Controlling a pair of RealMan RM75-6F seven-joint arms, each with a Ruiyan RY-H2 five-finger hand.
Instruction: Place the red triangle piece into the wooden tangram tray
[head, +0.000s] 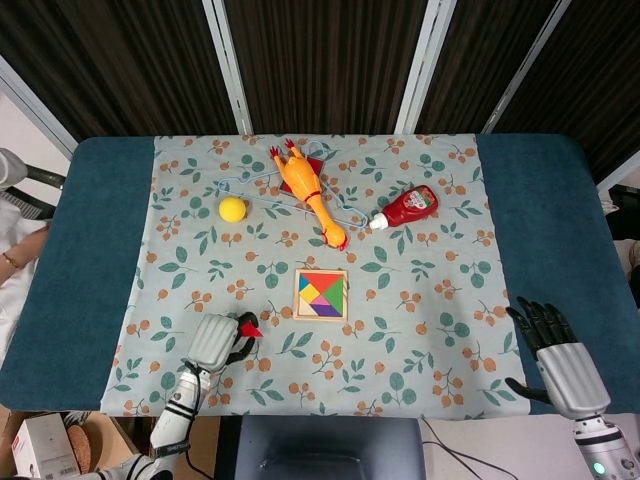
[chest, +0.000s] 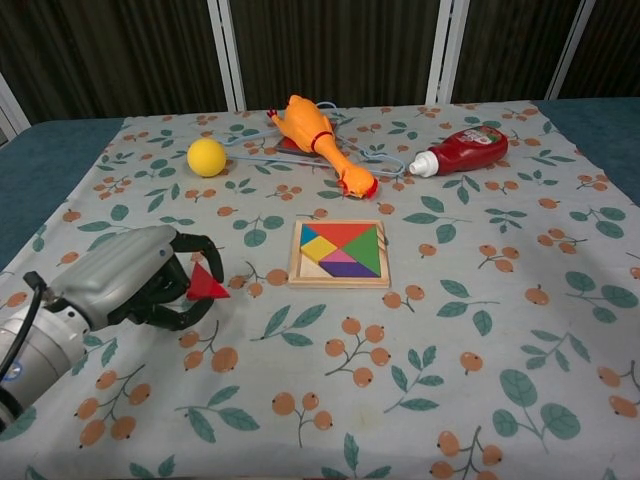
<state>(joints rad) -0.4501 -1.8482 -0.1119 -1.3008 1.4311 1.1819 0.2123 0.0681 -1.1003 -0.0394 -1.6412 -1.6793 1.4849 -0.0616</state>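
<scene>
- The right hand (head: 553, 352) hovers above the near right edge of the table, over the blue cloth, fingers spread apart, holding nothing.
- The left hand (chest: 135, 280) is at the near left, over the patterned tablecloth (chest: 480, 330); its dark fingers curl around and pinch the red triangle (chest: 207, 285).
- The red triangle points toward the tray and lies well to the left of it.
- The wooden tray (chest: 340, 253) lies flat at the table centre, holding coloured pieces; a pale bare patch shows at its near left corner.
- Farther back, a yellow ball (chest: 206, 157) sits at the left.
- A rubber chicken (chest: 318, 137) lies across a thin wire hanger (head: 350, 212) at the centre back.
- A ketchup bottle (chest: 464, 150) lies on its side at the right.
</scene>
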